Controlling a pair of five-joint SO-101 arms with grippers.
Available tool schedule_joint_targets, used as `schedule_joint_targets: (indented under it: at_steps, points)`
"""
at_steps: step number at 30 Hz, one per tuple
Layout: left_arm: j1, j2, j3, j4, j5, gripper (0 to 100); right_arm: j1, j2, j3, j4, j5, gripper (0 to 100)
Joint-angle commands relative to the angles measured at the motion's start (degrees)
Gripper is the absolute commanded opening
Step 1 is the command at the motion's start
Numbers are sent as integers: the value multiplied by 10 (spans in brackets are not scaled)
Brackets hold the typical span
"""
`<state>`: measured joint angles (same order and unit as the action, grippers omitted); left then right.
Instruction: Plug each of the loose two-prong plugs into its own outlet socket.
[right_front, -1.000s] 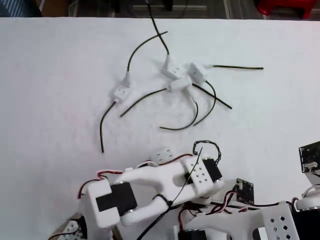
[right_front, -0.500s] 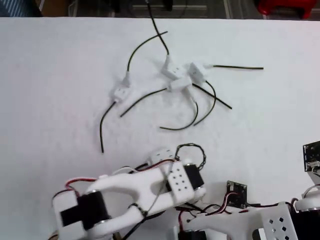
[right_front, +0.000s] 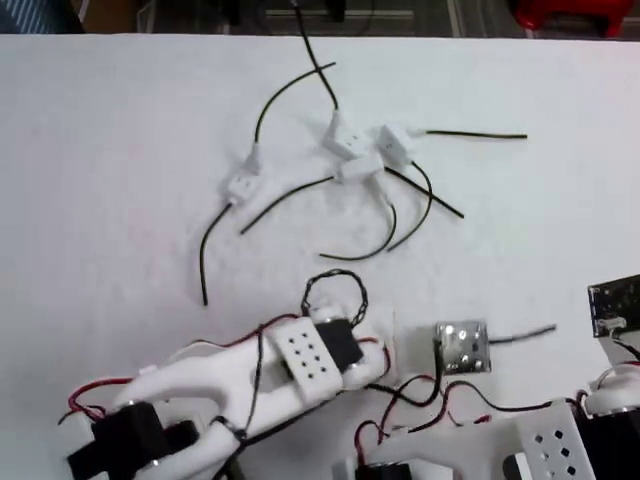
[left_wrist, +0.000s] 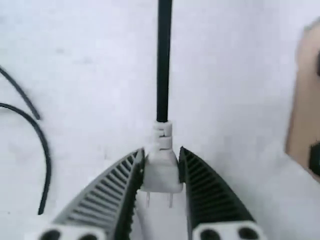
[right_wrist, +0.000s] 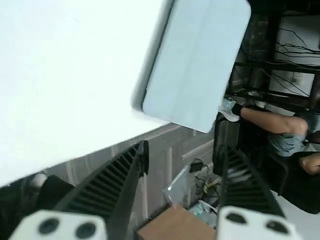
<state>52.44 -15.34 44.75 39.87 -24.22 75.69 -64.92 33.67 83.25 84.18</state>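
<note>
From above, the white table (right_front: 100, 150) has a lone cord end (right_front: 242, 184) lying left of centre, with a black cord leaving each side of it. Just to its right is a cluster of three cord ends (right_front: 360, 168). They lie close together with their black cords curling outward. I cannot tell plugs from sockets at this height. My left arm (right_front: 300, 365) lies along the near edge, well apart from that cluster.

At my left wrist, my left gripper (left_wrist: 161, 151) is clenched on a white plug (left_wrist: 161, 175). One ribbed finger presses each flank. Its two prongs point back toward the camera, and its black cord (left_wrist: 164, 60) runs straight away over the table. I cannot tell whether the plug touches the surface. Two loose cords (left_wrist: 42, 150) lie off to one side. A blurred tan shape (left_wrist: 305, 100) sits at the edge, and I cannot tell what it is.

At my right wrist, my right gripper (right_wrist: 182, 152) is released, its jaws spread wide with nothing between them. It points past the table edge (right_wrist: 75, 75) toward a pale blue panel (right_wrist: 200, 65) and a cardboard box (right_wrist: 170, 227) on the floor.
</note>
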Motion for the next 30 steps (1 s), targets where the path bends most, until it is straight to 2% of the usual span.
schedule_joint_targets:
  at_steps: [1, 10, 14, 16, 21, 23, 25, 27, 30]
  points:
    - [-100, -44, -6, -114, 109, 24, -32, -28, -17, 7, -49, 215]
    - [-123, -49, -8, -173, 127, 25, -67, -160, 53, 10, -52, 215]
    - [-162, -49, -43, -193, 143, 24, -73, -217, 95, 7, -52, 215]
    - [-197, -49, -85, -191, 213, 24, -73, -237, 113, 7, -52, 215]
    - [-277, -53, -165, -188, 480, 27, -73, -254, 159, 7, -55, 215]
    - [-295, -75, -167, -188, 556, 27, -73, -254, 184, 0, -56, 215]
    - [-297, -112, -168, -189, 585, 27, -78, -254, 216, -22, -56, 215]
    - [-297, -166, -166, -188, 576, 24, -98, -255, 251, -51, -60, 215]
    - [-296, -261, -132, -193, 568, 24, -128, -258, 289, -90, -112, 217]
